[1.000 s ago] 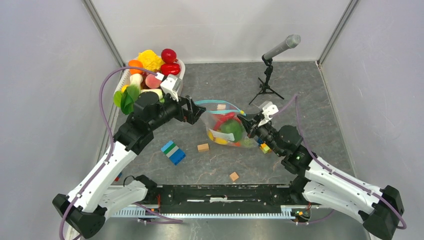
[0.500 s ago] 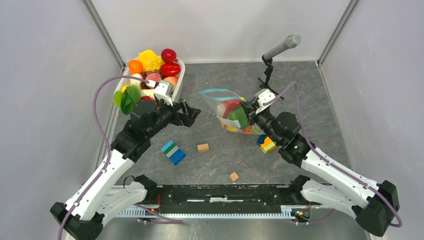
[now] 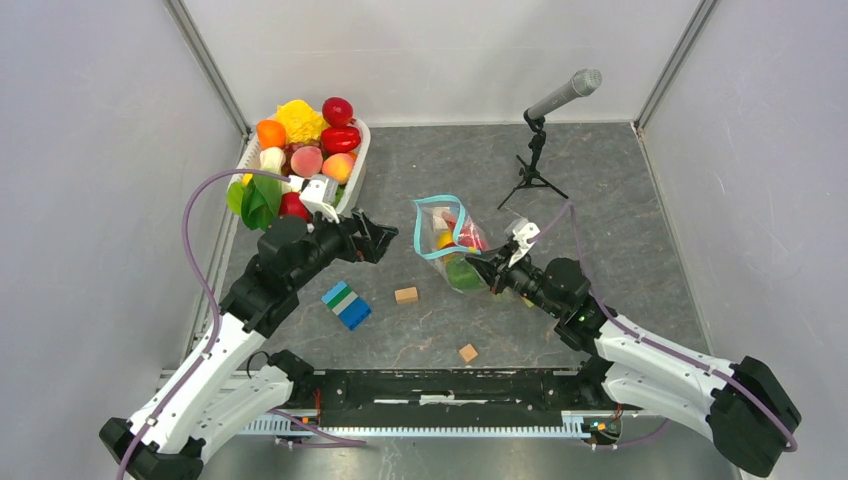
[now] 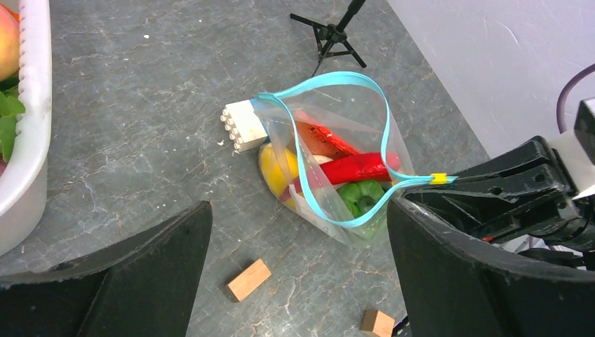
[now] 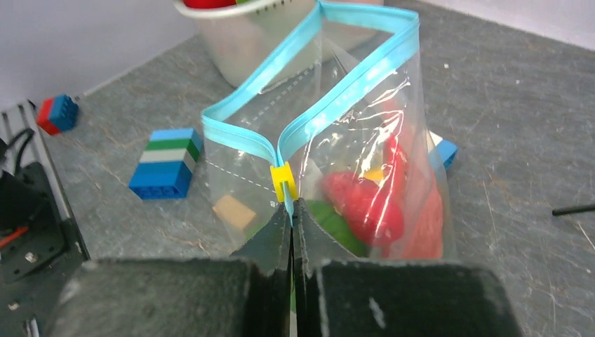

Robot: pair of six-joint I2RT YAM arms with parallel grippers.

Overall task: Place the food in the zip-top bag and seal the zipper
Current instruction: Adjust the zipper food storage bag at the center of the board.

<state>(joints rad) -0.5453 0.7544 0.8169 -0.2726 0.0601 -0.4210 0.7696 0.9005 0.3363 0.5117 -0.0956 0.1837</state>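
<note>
Top view: bag (image 3: 452, 245) lies mid-counter (image 3: 620, 210), mouth gaping, blue zipper (image 3: 424, 228) in a loop, not sealed. Food (image 3: 461, 270) inside shows red, yellow and green; more of it is heaped in the white tub (image 3: 362, 150) at far left. Left pincer (image 3: 388, 238) hangs just left of the bag, spread wide, holding nothing. Right pincer (image 3: 488, 268) is at the bag's near-right corner. Striped block (image 3: 346, 305) and two wooden cubes (image 3: 405, 295) sit nearer the arm bases; mic stand (image 3: 535, 160) at the back. Left wrist view: both black fingers (image 4: 140, 263) frame the picture far apart, nothing between them but counter and bag. Bag mouth faces the camera, a long red pepper (image 4: 351, 168) across a green one (image 4: 359, 198), a yellow piece to the left. A white brick (image 4: 242, 125) sits right at the far-left corner of the mouth; cannot tell if it is in or just outside. A yellow slider (image 4: 438, 178) sits at the right end of the zipper, next to the right pincer's tips. Right wrist view: right pincer is pinched tight on the bag's corner just under the slider, with the two zipper strips splitting apart above it. Red and green food show through the plastic, tub behind, striped block to the left.
</note>
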